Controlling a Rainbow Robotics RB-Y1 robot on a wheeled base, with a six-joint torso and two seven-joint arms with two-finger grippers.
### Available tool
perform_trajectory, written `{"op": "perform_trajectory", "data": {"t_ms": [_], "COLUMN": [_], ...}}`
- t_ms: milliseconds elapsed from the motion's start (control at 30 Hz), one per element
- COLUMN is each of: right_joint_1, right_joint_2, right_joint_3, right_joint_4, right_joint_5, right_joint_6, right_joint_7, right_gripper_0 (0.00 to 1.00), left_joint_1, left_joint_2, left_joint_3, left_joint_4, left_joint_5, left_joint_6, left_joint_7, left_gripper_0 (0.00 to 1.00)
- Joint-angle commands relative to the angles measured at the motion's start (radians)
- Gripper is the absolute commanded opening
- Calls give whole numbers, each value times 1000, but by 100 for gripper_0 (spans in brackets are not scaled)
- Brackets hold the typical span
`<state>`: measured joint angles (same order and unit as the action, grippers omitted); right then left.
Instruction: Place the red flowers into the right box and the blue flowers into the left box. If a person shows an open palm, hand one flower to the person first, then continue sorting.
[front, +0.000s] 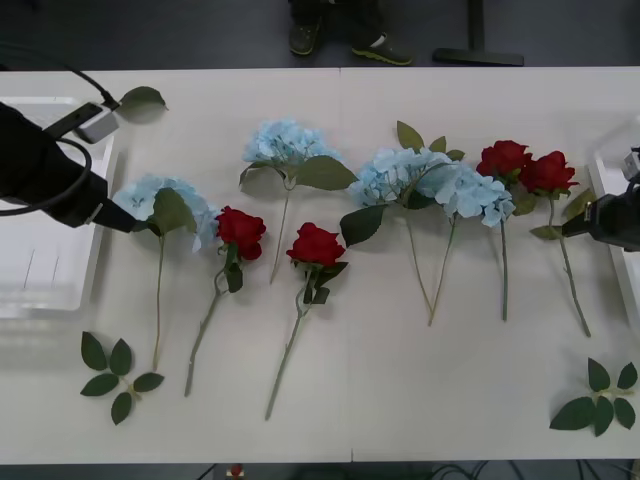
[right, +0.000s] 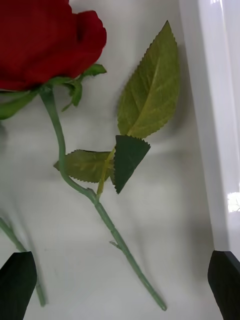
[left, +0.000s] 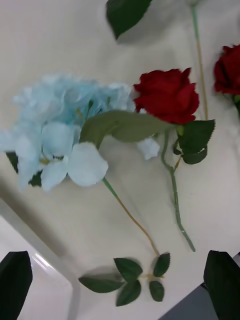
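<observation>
Right now both sets of my fingers stand spread apart and hold nothing, each pair showing at the two near corners of its wrist view. My right gripper (right: 120, 287) hovers over the stem of the rightmost red rose (front: 548, 172), which lies on the table (front: 400, 380) just beside the rim of the right box (right: 210, 100); its leaves fan out from the stem toward that rim. My left gripper (left: 117, 285) hangs above the leftmost blue flower (front: 160, 200), close to the corner of the left box (front: 50, 290), with a big green leaf draped across the bloom and a red rose (front: 241, 231) lying right against it. Farther along the table, some of the other blue flowers (front: 430, 180) and roses overlap in a row, blooms touching. Beyond the far edge of the table stand a person's shoes (front: 340, 40); no open palm is visible. My worry is the crowding: closing on a leaf instead of the stem could let the flower slip, and lifting the blue bloom could drag the neighbouring rose along. On the right, the thin stem could roll away under the fingers.
</observation>
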<state>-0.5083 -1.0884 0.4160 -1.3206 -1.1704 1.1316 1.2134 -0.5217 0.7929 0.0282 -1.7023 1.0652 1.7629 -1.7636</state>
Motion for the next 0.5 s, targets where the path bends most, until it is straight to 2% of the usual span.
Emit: {"op": "perform_trajectory", "data": {"t_ms": [33, 267, 500], "right_joint_1": [-18, -23, -32], "right_joint_2": [10, 62, 145], "right_joint_3": [15, 30, 32], "right_joint_4": [-3, -3, 11], "right_joint_5": [23, 127, 256], "right_joint_6": [-35, -42, -47], "right_joint_7": [17, 31, 37], "right_gripper_0": [100, 100, 100], "left_joint_1": [46, 101, 147], "left_joint_2": [48, 39, 31], "left_joint_3": [-31, -60, -156], "left_joint_4": [-16, -16, -16], "left_joint_5": [-16, -34, -97], "left_joint_6": [-40, -111, -289], "left_joint_7": [78, 237, 365], "left_gripper_0": [100, 100, 100]}}
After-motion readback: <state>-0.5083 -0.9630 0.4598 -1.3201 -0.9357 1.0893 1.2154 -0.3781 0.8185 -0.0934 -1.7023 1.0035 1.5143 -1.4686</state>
